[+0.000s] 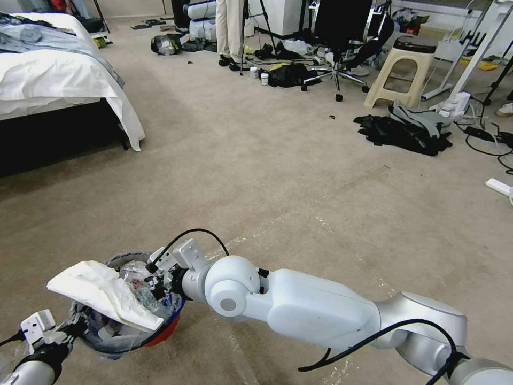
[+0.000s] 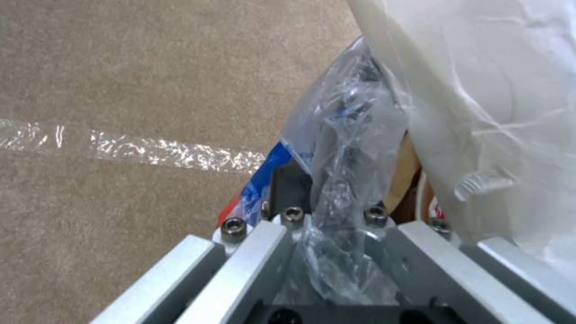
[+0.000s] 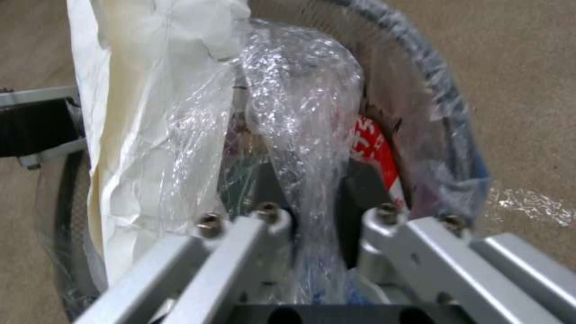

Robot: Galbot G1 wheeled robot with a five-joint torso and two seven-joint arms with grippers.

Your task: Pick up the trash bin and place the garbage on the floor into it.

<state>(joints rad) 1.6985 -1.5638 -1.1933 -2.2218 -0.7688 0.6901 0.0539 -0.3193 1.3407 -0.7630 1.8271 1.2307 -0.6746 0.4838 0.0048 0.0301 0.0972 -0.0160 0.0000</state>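
Trash bin (image 1: 160, 334) held above the floor (image 1: 256, 176), a white slipper (image 1: 101, 291) lying over its rim. Left tool (image 2: 327, 211) closed on the rim and bag. Right tool (image 3: 312, 198) over the bin, pinched on clear wrap (image 3: 300, 112).

head: high, forward-down | wrists: close-up (opposite sides) | shared: trash bin (image 1: 160, 334) (image 2: 231, 211) (image 3: 444, 135)
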